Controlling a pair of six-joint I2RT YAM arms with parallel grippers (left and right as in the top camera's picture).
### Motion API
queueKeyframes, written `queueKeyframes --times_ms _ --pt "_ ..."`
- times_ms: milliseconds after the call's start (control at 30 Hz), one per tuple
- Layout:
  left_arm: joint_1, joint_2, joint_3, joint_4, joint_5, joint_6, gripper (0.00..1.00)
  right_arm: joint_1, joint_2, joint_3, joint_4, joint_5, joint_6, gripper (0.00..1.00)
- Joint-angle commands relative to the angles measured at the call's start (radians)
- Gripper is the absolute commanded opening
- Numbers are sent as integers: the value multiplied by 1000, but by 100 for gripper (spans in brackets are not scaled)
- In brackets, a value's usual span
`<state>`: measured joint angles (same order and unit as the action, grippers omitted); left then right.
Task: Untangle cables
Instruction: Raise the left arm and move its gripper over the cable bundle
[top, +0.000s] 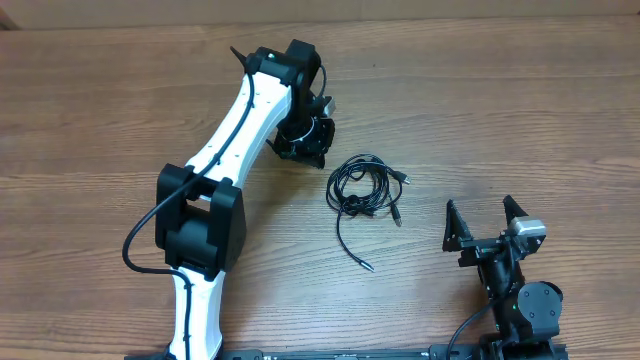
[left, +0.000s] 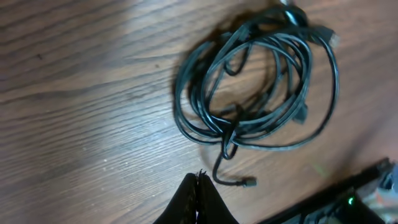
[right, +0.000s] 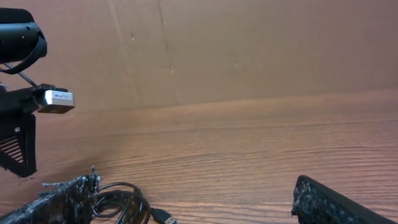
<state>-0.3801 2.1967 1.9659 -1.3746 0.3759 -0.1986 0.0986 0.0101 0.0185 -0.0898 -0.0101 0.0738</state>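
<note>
1. The cables lie in one loose, tangled coil on the wooden counter. In the overhead view they sit a little toward 3 o'clock from the counter's middle. Neither gripper touches them.
2. One loose tail leaves the tangle at about 7 o'clock and ends in a small plug. Two more plug ends stick out at about 2 and 4 o'clock of the coil.
3. The left gripper is at about 10 o'clock from the cables, near them but apart. Its jaws are pressed together with nothing between them.
4. In the left wrist view the closed gripper shows at 6 o'clock of the frame, over bare wood. The cables lie beyond it toward 1 o'clock. A short loose end with a plug rests just beside the tips, toward 3 o'clock.
5. The right gripper is at about 4 o'clock from the cables and well apart from them. Its jaws are spread wide and hold nothing, with the tips pointing toward 12 o'clock.
6. In the right wrist view its fingers frame the bottom edge at 7 and 5 o'clock. The cables lie low in the frame, next to the finger at 7 o'clock. A flat plug shows at the lower edge.
7. A brown board stands behind the counter at 12 o'clock in that view.
</note>
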Motion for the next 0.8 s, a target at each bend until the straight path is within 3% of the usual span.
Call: queueKeyframes --times_ms 0,100,633,767 --pt "-3 7 11 3 -116 -203 4 -3 -7 -11 6 8 -8 100" --pt "-13 7 -1 19 -160 -268 4 -3 -7 -11 6 8 -8 100" --pt "-92 7 -8 77 -182 -287 5 -3 -7 -11 5 8 -8 100" --pt "-108 7 -8 89 -246 -364 4 -3 -7 -11 5 8 -8 100"
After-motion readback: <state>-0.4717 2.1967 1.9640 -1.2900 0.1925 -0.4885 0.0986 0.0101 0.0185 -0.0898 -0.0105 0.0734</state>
